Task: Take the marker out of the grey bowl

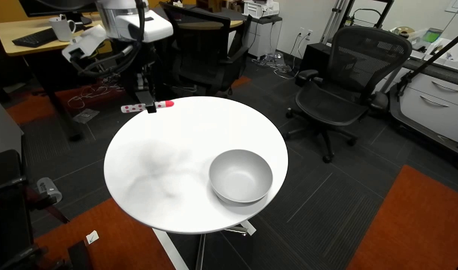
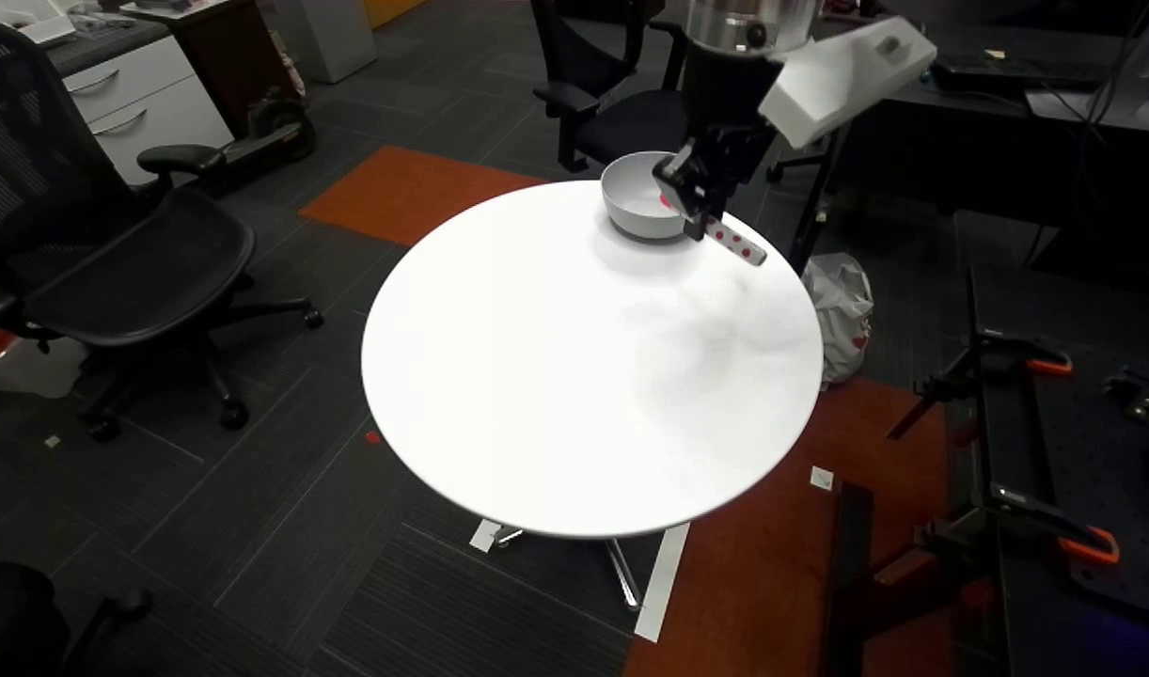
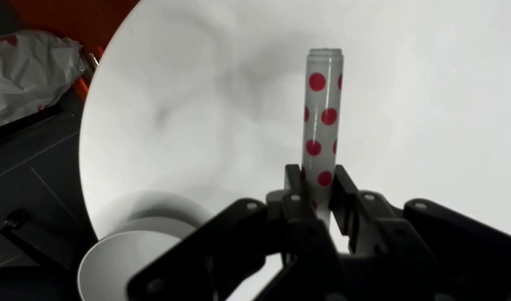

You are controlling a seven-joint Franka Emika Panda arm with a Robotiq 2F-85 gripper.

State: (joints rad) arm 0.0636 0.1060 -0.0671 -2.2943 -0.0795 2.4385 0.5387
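Claw (image 3: 317, 175) first: held aloft, clamped tight and loaded, pressing in from both sides. Below, broad and round, the white tabletop (image 1: 199, 131), nearly whole in both exterior views and cut off in the wrist view. Next in size, the grey bowl (image 1: 241, 176): upright on the tabletop near its edge, plain all round, with nothing to be seen inside in an exterior view, and partly hidden behind the claw in the wrist view. Then the marker (image 3: 321, 125): in the claw's grip partway along its body, white with red dots toward one end, red at the tip, in the air and apart from the grey bowl. In an exterior view, apparently overlapping the grey bowl at the tip, probably by line of sight alone.

By these signs, a taking-out as good as finished. Left to do, if anything: perhaps a lowering to the tabletop and a release, though not demanded by the task's wording.

For brands and writing, little to read. On the plastic bag (image 3: 29, 79) beyond the tabletop's edge, red print, not legible. On the cup-shaped container (image 1: 49, 189), dark marks, perhaps lettering, too blurred. On the paper slip (image 1: 92, 237), an arrow-like stroke, no legible words. On the marker, just dots.
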